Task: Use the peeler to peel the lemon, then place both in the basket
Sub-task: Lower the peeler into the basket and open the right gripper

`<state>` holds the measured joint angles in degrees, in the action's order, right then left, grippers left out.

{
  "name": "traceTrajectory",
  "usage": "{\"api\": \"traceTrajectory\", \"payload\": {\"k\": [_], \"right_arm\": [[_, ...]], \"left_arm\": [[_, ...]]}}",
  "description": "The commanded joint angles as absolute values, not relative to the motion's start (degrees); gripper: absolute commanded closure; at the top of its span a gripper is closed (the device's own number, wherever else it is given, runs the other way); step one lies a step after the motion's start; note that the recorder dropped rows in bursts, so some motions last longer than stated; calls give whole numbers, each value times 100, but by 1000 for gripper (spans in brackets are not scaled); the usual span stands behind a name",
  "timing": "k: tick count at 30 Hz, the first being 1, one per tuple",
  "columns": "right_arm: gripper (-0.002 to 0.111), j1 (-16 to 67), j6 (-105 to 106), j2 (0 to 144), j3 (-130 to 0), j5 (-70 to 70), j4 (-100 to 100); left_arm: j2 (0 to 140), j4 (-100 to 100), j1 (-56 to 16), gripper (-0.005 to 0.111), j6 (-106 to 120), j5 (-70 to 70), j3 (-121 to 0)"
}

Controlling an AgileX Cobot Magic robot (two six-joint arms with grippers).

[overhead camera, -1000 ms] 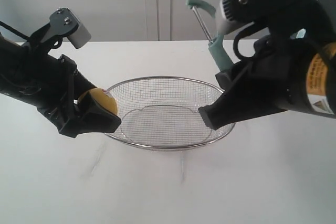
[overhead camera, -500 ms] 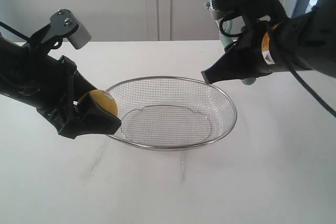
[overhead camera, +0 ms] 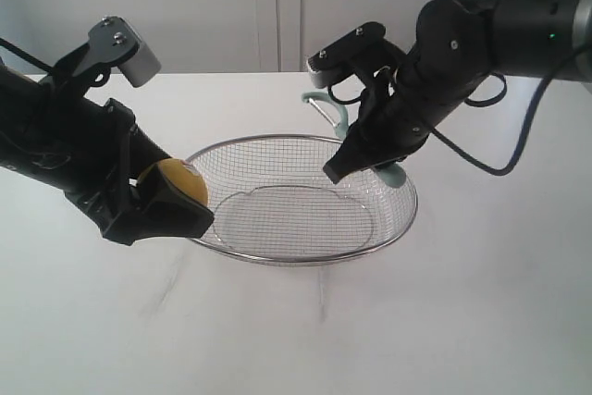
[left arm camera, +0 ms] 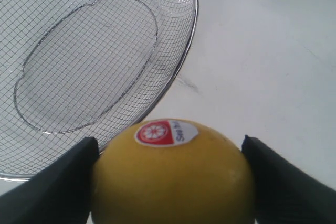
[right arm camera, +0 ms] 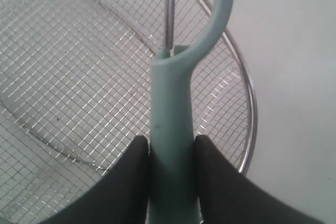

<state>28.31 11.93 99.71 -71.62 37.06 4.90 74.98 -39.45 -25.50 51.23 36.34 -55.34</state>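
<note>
The yellow lemon [overhead camera: 176,180] [left arm camera: 173,177], with a red and white sticker, is pinched in my left gripper [overhead camera: 166,201] [left arm camera: 170,179], just outside the left rim of the basket [overhead camera: 277,141] [left arm camera: 181,61]. My right gripper [overhead camera: 356,159] [right arm camera: 170,153] is shut on the teal handle of the peeler [overhead camera: 335,113] [right arm camera: 173,129] and hangs over the basket's right half. The peeler's curved head and metal blade point towards the basket's far rim. The wire basket [right arm camera: 249,114] holds nothing.
The white table [overhead camera: 296,339] spreads on all sides of the basket. A pale wall with a panel seam [overhead camera: 277,6] stands behind the table's far edge. Faint scuff marks [overhead camera: 171,284] show on the table in front of the basket.
My right arm has swung down and leftwards from high near the camera, bringing the peeler over the basket's right side. The left gripper and lemon have stayed still.
</note>
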Motion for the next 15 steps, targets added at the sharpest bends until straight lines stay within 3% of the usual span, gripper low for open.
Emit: {"api": "traceTrajectory", "payload": {"k": [1, 15], "right_arm": [[108, 2777, 1326, 10249, -7248, 3744, 434], [108, 2777, 1261, 10825, -7248, 3273, 157]], "left_arm": [[7477, -4176, -2535, 107, 5095, 3730, -5539], [7477, -4176, -2535, 107, 5095, 3730, -5539]]}}
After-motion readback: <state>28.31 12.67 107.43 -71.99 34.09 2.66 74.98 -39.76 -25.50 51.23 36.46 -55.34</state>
